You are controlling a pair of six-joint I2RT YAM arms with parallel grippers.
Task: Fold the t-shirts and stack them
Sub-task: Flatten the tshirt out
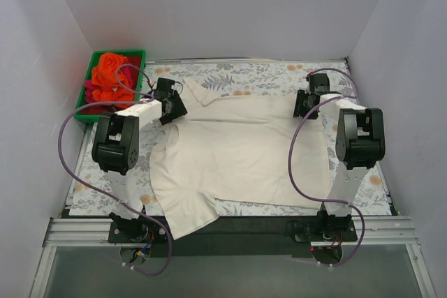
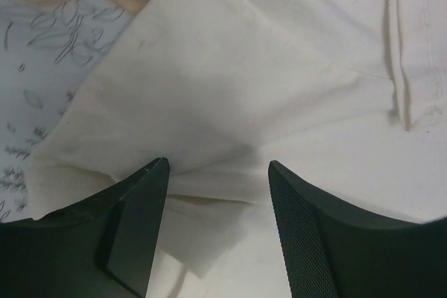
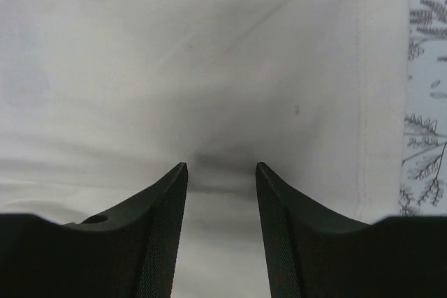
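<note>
A large cream t-shirt (image 1: 237, 155) lies spread over the floral tablecloth (image 1: 272, 75), one sleeve hanging off the near edge. My left gripper (image 1: 173, 111) is open at the shirt's far left shoulder, its jaws straddling a fold of cream cloth (image 2: 209, 137). My right gripper (image 1: 306, 106) is open over the shirt's far right corner, just above the cloth (image 3: 209, 102) near its hem. Orange t-shirts (image 1: 112, 71) and red-magenta t-shirts (image 1: 91, 88) are bunched in a green bin (image 1: 140, 57) at the far left.
White walls enclose the table on three sides. Purple cables loop from both arms. The black table rail (image 1: 230, 232) runs along the near edge.
</note>
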